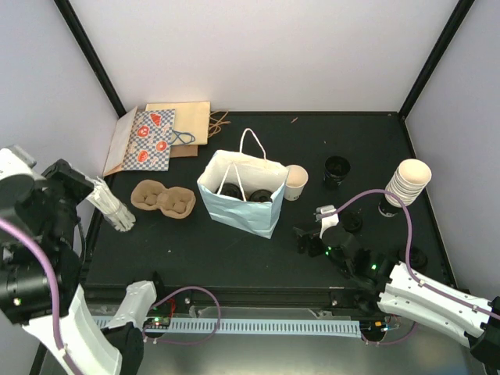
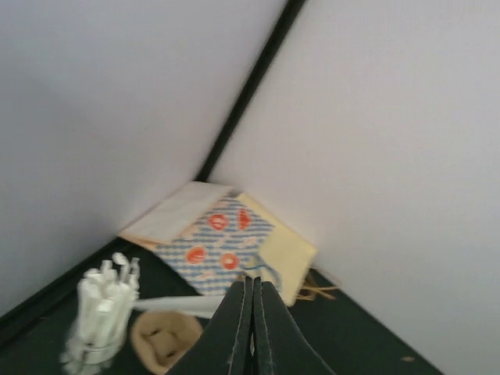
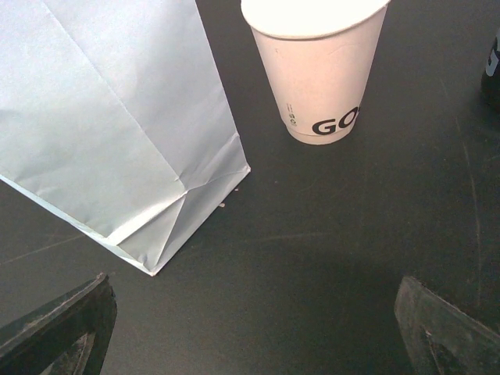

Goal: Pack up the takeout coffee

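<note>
From above, the right tool [image 1: 308, 238] hangs spread before the cream-white tapered paper cup [image 1: 295, 182], which stands upright on the dark surface [image 1: 195, 242] just beside the light blue paper bag [image 1: 241, 199]. It would do best to grip gently at mid-wall, clear of the bag.

Left wrist: the left tool [image 2: 251, 328] has its fingers together, holding a thin white straw.

Right wrist: the cup [image 3: 316, 70] is printed "GO", with no black lid showing.

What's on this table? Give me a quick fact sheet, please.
Bag: light blue paper bag, upright, open, black lids showing inside
Cup: cream cup, no lid, just right of the bag, not touching
Spare cups: stack at far right
Carrier: brown cardboard carrier, empty, left of bag
Left fingers: shut, holding a thin white straw
Right fingers: open, empty, facing the cup
</note>
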`<state>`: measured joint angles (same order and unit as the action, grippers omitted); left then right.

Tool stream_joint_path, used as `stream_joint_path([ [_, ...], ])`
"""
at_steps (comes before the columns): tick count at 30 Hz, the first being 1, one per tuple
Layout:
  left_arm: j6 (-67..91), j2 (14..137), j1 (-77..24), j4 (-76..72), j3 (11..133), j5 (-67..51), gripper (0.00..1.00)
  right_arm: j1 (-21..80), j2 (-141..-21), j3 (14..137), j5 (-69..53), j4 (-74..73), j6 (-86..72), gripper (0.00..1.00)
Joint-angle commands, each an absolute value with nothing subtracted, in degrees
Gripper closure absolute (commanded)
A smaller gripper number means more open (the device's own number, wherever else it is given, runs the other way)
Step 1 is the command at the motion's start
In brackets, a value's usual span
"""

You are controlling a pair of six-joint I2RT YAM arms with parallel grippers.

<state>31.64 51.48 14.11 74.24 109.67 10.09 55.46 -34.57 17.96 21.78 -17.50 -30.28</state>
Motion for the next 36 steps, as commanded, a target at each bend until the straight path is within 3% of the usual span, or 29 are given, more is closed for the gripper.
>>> stream_joint_path([
  [1, 35.89, 49.93, 13.72, 73.75, 110.66, -4.75, 0.98, 55.20, -34.39, 19.45, 22.16, -15.81, -30.18, 0.00],
  [17, 44.27, 46.39, 13.75, 51.66, 93.68, -44.73, 0.98, 55.19, -34.04, 19.34, 21.98, -15.73, -30.00, 0.00],
  [36, 53.44, 45.23, 11.04, 39.47, 86.52, -48.52, 0.98, 55.20, -34.38, 19.34, 21.71, -15.38, -29.76, 0.00],
])
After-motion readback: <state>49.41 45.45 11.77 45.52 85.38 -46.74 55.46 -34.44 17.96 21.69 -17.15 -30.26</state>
